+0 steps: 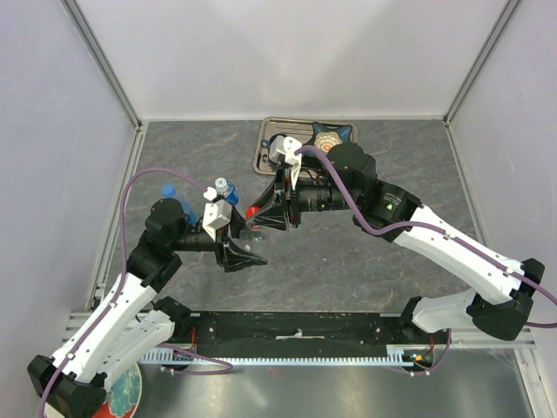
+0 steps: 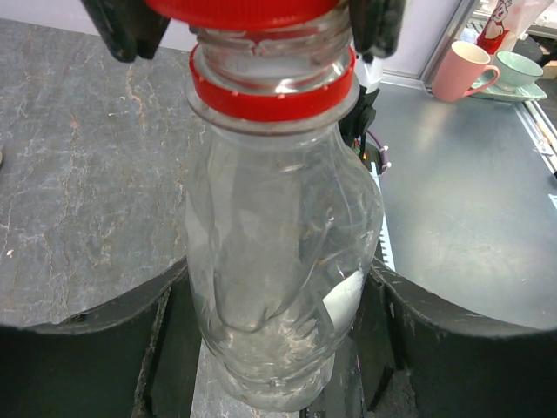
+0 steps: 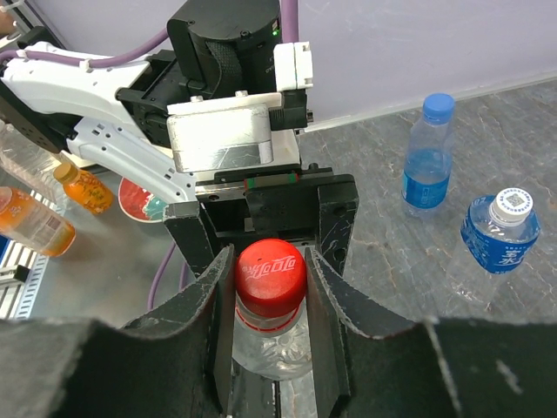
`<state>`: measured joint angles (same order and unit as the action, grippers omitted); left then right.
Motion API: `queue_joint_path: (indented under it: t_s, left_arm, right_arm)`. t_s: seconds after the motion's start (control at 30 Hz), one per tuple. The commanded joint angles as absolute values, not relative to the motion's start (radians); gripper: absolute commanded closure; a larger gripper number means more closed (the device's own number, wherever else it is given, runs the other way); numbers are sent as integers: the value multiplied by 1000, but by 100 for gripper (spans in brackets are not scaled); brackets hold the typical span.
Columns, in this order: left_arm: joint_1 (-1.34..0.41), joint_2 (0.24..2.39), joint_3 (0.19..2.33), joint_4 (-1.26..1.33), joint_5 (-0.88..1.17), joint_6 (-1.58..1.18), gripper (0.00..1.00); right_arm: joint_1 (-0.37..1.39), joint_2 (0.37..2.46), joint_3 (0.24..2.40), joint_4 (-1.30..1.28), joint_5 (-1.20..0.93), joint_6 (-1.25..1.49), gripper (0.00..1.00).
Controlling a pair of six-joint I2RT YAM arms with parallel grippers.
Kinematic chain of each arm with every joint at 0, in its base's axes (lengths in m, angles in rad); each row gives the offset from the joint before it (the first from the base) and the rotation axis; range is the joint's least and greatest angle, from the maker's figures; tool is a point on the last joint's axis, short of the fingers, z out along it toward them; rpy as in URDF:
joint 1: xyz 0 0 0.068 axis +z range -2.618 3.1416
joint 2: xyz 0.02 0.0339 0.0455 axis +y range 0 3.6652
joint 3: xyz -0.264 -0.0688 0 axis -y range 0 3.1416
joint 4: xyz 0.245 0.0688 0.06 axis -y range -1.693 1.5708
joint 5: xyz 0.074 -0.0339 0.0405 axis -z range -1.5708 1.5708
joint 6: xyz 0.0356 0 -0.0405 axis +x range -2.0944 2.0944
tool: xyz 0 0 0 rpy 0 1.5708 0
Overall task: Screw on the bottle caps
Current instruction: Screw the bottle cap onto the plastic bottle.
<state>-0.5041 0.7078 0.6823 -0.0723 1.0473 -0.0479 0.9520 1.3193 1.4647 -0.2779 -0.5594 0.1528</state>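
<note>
A clear bottle (image 2: 278, 226) with a red neck ring is clamped low on its body between the fingers of my left gripper (image 2: 278, 348). The red cap (image 3: 271, 272) sits on its neck, and my right gripper (image 3: 271, 287) is shut on the cap's sides. In the top view the two grippers meet mid-table, the left gripper (image 1: 242, 248) below the right gripper (image 1: 261, 213), with the red cap (image 1: 251, 211) between them. Two more bottles stand on the table: one with a blue cap (image 3: 428, 157) and a blue-labelled one with a white cap (image 3: 500, 231).
At the back stands a metal tray (image 1: 265, 148) with a dark blue cup (image 1: 335, 135) on it. Off the table's near edge are orange drink bottles (image 3: 78, 187), a pink mug (image 2: 461, 70) and a patterned plate (image 1: 122, 392).
</note>
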Motion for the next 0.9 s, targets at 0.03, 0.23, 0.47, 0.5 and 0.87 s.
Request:
queue_joint_path:
  t_s: [0.03,0.23,0.47,0.5,0.87]
  left_arm:
    - [-505,680,698,21,1083,-58,98]
    - [-503,664,693,28,1071,-61,98]
    - [-500,649,675,28,1062,-60,98]
    - [-500,647,673,28,1060,-61,98]
    - [-495,637,670,34,1045,-69,98]
  right_arm:
    - [945,1336,1496,-278,-538,144,77]
    - [945,1344,1457,-325,-664,140,77]
    - [937,1293,1402,-345,-724,149,78]
    - [934,1286,1401,-348,-730,152,78]
    - [920,1266,1393,-351,-750,170,78]
